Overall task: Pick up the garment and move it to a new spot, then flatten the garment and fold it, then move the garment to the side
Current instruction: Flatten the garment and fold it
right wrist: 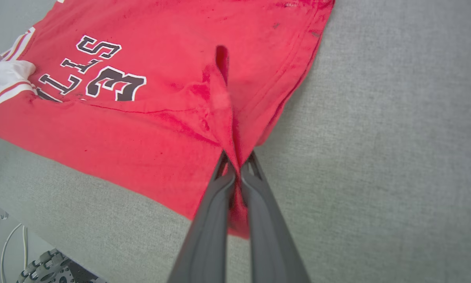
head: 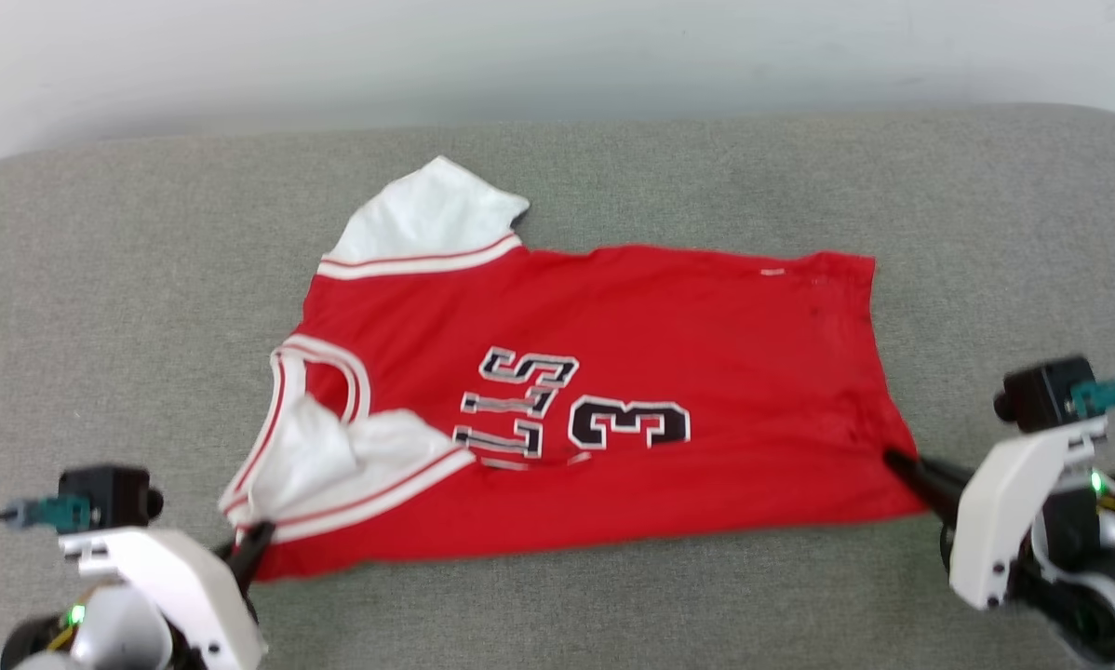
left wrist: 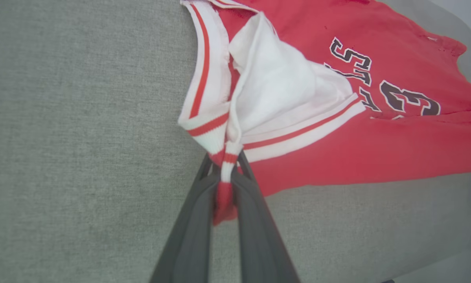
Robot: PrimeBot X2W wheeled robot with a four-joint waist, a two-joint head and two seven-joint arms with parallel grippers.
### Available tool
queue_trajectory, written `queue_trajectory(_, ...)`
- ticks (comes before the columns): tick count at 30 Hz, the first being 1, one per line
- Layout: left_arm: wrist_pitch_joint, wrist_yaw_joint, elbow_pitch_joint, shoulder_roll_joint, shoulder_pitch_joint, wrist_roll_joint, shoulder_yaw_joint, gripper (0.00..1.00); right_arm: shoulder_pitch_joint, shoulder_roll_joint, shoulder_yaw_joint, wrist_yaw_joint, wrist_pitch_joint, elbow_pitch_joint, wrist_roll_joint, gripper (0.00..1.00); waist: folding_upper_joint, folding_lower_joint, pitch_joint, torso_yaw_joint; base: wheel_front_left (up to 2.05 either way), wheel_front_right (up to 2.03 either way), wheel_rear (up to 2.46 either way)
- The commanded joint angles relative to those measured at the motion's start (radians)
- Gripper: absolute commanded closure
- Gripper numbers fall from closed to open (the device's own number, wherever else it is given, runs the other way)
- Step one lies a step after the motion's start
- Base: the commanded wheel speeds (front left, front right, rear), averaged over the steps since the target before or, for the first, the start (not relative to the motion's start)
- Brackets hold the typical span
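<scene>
Garment place: the garment (head: 613, 372) is laid sideways across the middle of the grey pad (head: 706, 167), front up, neck toward the pad's left edge and hem toward its right edge.
Left gripper (head: 252, 544): pressed together on the striped trim at the garment's near left corner; cloth is seen bunched between the fingers.
Right gripper (head: 897, 462): pinched shut on the near hem corner, where a ridge of red cloth is raised.
Done: the body appears spread nearly flat, so placing and most flattening are judged complete.
Left: the near sleeve (head: 334, 456) lies crumpled over the chest; folding and moving aside are judged outstanding.
Cloth: thin, limp red knit, white sleeves, ribbed striped trim, black white-edged lettering (head: 520, 400).
Pad: coarse grey weave, rounded corners.
</scene>
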Motion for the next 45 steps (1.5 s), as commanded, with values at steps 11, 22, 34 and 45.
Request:
queue_trajectory(11,-0.036,0.022,0.035,-0.050,0.151,-0.076,0.021,1.00,0.189,0.082,-0.071,0.000,0.047,0.009,-0.025,0.53,0.0000,0.0000,0.012,-0.004,0.00,0.00,0.00)
queue_trajectory(22,-0.220,-0.016,0.116,-0.112,0.017,0.033,0.027,0.00,0.174,0.125,-0.102,0.000,-0.305,0.014,-0.082,0.00,0.0000,0.0000,0.001,-0.020,0.00,0.00,0.00)
queue_trajectory(34,-0.390,0.058,0.088,-0.160,-0.201,0.242,-0.006,0.00,0.078,0.221,-0.184,0.000,-0.532,-0.063,-0.270,0.00,0.0000,0.0000,0.026,-0.121,0.00,0.00,0.00)
queue_trajectory(45,-0.200,-0.104,0.372,-0.118,-0.557,0.252,-0.087,0.00,-0.014,0.280,-0.126,0.000,-0.574,-0.109,-0.290,0.00,0.0000,0.0000,0.152,-0.232,0.00,0.00,0.00)
